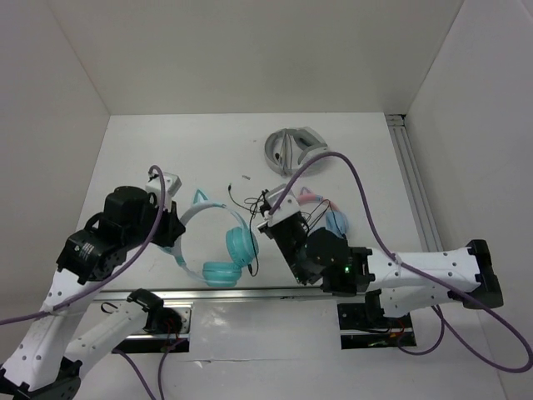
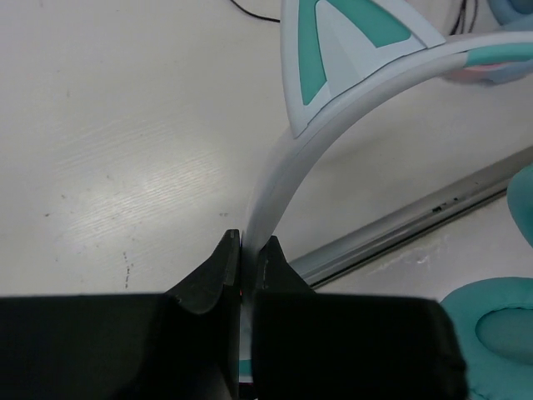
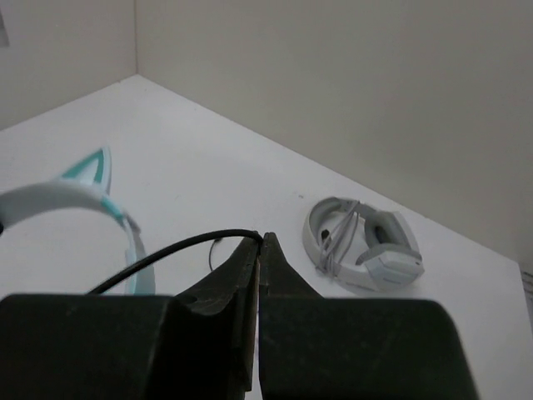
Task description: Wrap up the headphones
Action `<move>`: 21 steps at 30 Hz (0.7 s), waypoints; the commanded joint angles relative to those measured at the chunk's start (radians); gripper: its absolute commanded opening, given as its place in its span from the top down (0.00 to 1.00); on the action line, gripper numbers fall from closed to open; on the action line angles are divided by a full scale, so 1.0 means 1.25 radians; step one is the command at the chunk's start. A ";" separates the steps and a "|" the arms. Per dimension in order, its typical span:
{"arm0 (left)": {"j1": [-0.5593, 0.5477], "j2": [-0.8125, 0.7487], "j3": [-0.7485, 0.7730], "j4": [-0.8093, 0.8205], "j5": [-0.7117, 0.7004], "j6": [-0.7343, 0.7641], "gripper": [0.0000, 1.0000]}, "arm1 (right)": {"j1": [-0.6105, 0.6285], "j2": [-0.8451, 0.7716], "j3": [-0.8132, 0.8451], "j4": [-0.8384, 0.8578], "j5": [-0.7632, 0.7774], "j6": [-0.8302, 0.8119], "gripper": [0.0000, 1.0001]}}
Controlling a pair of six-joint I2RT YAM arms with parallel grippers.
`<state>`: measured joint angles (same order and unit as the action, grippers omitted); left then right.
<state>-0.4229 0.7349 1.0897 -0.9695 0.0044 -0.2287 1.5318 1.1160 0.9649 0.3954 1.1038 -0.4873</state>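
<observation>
— Where are the headphones point(image 1: 241, 244)?

— Held up above the table point(image 1: 166, 150), between the two arms and near its front edge. The teal ear cups lie towards the right arm, and the pale headband point(image 1: 185, 223) arches away to the left.

— And the left gripper point(image 2: 248, 246)?

— Closed on that headband. In the left wrist view, the two black fingers pinch the pale strip edge-on between them. From there the band curves up and to the right, past a cat ear point(image 2: 350, 42). One teal ear cup point(image 2: 500, 325) lies lower right of the jaws, apart from them.

— What about the right gripper point(image 3: 260, 242)?

— Its jaws are pressed together with no gap showing. The thin black cable point(image 3: 166, 254) comes out right at the fingertips and trails down to the left, so it is nipped there. In the overhead view, this gripper is just right of the ear cups, above the table, with loose cable spread around its tip.

— Anything else nearby?

— Grey-and-white headphones point(image 1: 293, 150) rest further back, well apart from both grippers. Pink cat-ear headphones point(image 1: 309, 197) lie just beyond the right gripper, partly hidden by the right arm.
</observation>
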 commanded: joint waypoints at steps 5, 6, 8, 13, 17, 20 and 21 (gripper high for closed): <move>-0.002 -0.010 0.018 0.085 0.231 0.031 1.00 | -0.140 0.069 0.118 -0.164 -0.289 0.071 1.00; -0.010 -0.010 0.018 0.085 0.239 0.031 1.00 | -0.155 0.079 0.118 -0.174 -0.311 0.079 1.00; -0.021 -0.003 0.018 0.085 0.249 0.031 1.00 | -0.196 0.108 0.145 -0.190 -0.348 0.088 1.00; -0.047 0.013 -0.007 0.092 0.222 0.031 1.00 | -0.224 0.175 0.197 -0.219 -0.393 0.104 1.00; -0.054 0.021 -0.014 0.092 0.166 0.015 1.00 | -0.197 0.208 0.222 -0.212 -0.347 0.104 1.00; -0.078 0.037 -0.014 0.075 0.084 -0.005 1.00 | -0.179 0.208 0.229 -0.205 -0.324 0.104 1.00; -0.078 0.049 -0.014 0.075 0.084 -0.005 1.00 | -0.179 0.208 0.229 -0.197 -0.323 0.104 1.00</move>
<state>-0.5018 0.7879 1.0664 -0.9165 0.1341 -0.1917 1.2911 1.3815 1.1950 0.1246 0.6666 -0.3656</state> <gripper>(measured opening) 0.128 0.025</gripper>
